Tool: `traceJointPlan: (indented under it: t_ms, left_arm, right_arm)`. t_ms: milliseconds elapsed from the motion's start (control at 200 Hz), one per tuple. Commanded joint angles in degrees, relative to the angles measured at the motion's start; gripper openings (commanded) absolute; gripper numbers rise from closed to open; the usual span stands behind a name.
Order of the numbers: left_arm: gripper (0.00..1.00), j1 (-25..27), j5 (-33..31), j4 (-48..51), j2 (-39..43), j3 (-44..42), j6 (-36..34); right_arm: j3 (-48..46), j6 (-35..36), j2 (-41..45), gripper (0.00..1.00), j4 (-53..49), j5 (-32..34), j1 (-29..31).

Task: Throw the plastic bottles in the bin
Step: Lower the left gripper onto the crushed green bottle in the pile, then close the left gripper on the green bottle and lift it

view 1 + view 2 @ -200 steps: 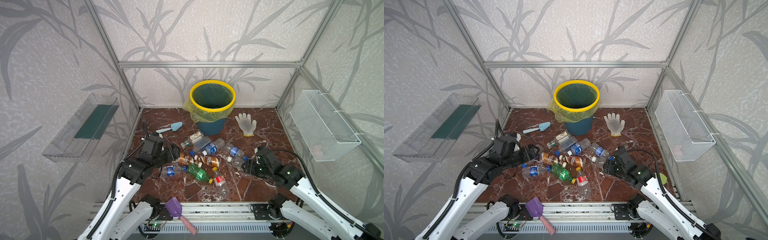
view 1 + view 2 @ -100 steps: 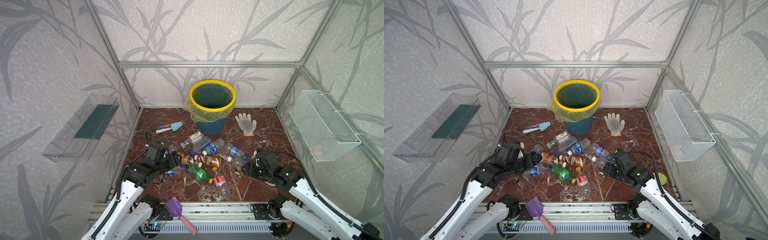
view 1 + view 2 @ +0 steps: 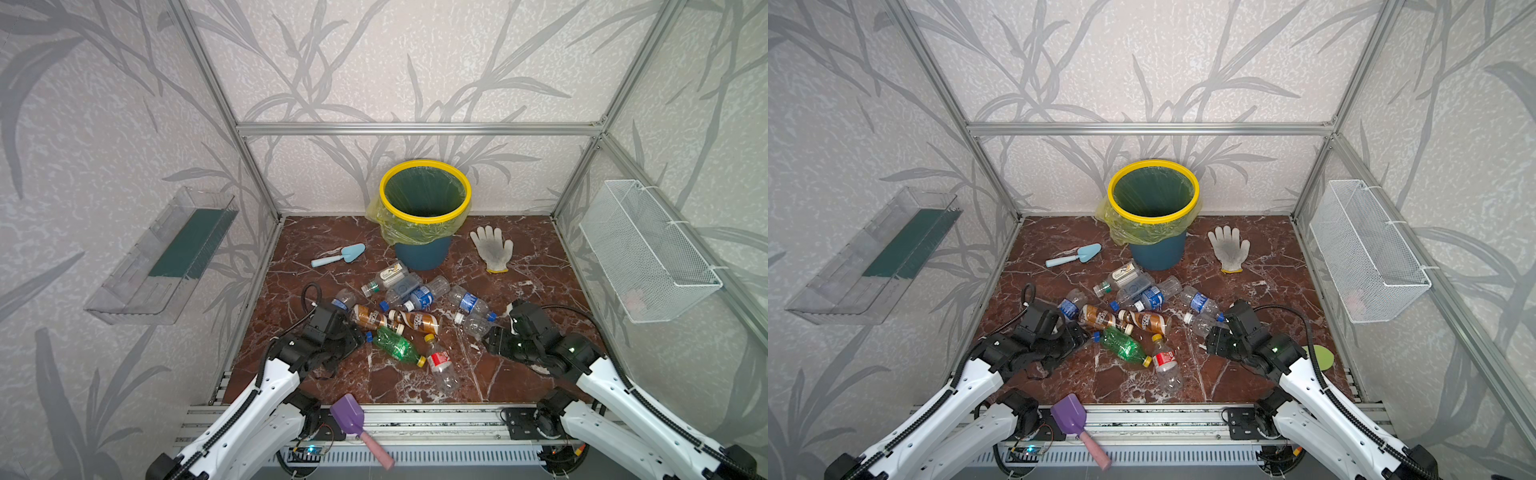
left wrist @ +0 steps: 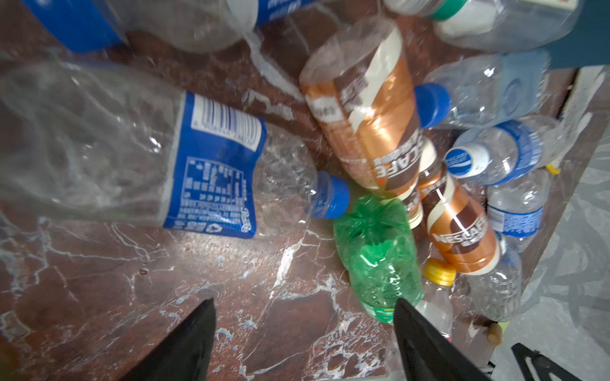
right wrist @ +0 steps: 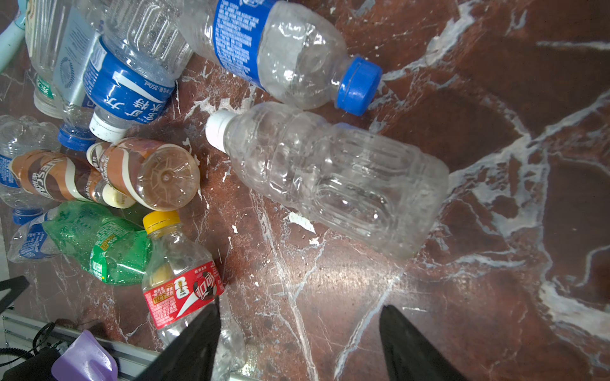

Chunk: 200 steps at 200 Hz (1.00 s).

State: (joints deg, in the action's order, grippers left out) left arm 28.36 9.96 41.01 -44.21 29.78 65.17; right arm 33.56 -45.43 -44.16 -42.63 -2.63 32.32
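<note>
The bin [image 3: 424, 216] stands at the back of the marble floor, teal with a yellow rim and liner. Several plastic bottles [image 3: 409, 309] lie in a heap in front of it. My left gripper [image 4: 302, 303] is open and low over bare floor at the heap's left edge [image 3: 360, 334]. A clear blue-labelled bottle [image 4: 132, 158] and a green bottle [image 4: 376, 250] lie just ahead of it. My right gripper [image 5: 300, 306] is open and empty at the heap's right edge [image 3: 488, 334], facing a clear white-capped bottle [image 5: 330, 178]. A red-labelled bottle [image 5: 181, 290] lies beside one of its fingers.
A light-blue trowel [image 3: 338, 255] and a white glove [image 3: 492, 249] flank the bin. A purple scoop [image 3: 351, 413] rests on the front rail. A clear tray [image 3: 166, 257] hangs on the left wall, a wire basket [image 3: 644, 253] on the right. A green disc [image 3: 1320, 357] lies behind the right arm.
The left arm has dropped lower and drawn back toward the front, its jaws narrowing slightly. The right arm has barely moved.
</note>
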Motion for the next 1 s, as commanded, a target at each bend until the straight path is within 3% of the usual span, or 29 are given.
traceJointPlan:
  t_ms: [0,195,320,605,995]
  left_arm:
    - [0.85,5.5,-5.42,-6.47,2.02,-2.04,12.58]
    - [0.85,13.73,-12.95,-15.14,1.8,-5.87,25.43]
    - [0.86,16.94,-15.66,-19.29,-1.26,-5.98,29.97]
    - [0.86,21.73,-15.39,-22.36,-14.1,-0.65,32.52]
    - [0.81,22.45,-14.02,-20.83,-26.35,5.48,28.6]
  right_arm:
    - [-0.71,-0.19,0.39,0.77,0.5,-0.07,0.07]
    - [-0.54,-0.01,-0.05,0.77,0.68,-0.27,0.09]
    - [-0.27,-0.01,-0.18,0.77,0.86,-0.38,0.06]
    - [0.25,0.17,0.04,0.77,0.26,-0.1,0.12]
    - [0.02,0.41,1.74,0.77,-1.14,0.78,0.11]
